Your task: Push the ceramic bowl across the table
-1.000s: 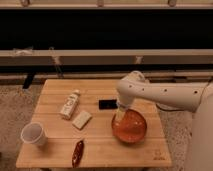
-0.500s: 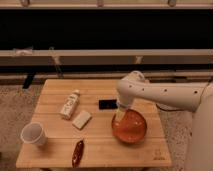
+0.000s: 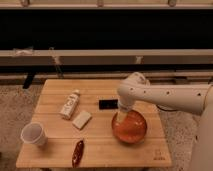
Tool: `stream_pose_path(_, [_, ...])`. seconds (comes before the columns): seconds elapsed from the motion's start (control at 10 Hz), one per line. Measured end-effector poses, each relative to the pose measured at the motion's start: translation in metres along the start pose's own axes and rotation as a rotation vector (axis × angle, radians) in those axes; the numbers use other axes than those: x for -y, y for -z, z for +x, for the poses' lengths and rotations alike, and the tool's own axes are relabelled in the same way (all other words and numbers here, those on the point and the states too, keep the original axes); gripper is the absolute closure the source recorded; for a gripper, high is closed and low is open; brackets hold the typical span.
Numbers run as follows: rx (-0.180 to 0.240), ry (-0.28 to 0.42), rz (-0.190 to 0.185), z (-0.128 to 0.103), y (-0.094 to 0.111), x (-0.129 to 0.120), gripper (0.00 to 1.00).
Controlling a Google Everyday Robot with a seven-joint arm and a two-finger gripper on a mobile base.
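The ceramic bowl (image 3: 131, 128) is a glossy orange-red round bowl on the right half of the light wooden table (image 3: 100, 150). My white arm comes in from the right and bends down over the bowl. The gripper (image 3: 120, 118) hangs at the bowl's far-left rim, held above it, not touching it.
A white bottle (image 3: 70, 104) lies at the left-centre, a pale block (image 3: 82, 119) beside it, a small black item (image 3: 108, 104) behind the bowl. A white cup (image 3: 33, 134) stands at the front left, a dark red item (image 3: 77, 152) at the front edge. A logo mark (image 3: 158, 154) sits at the front right corner.
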Motion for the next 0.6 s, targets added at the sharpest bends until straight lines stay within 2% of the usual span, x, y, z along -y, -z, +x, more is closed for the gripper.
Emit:
stream_pose_path(0.3, [-0.016,-0.016,-0.008,0.048,-0.010,-0.003,0.20])
stream_pose_path(0.6, [-0.037,-0.032,-0.033,0.061,-0.023,-0.002,0.20])
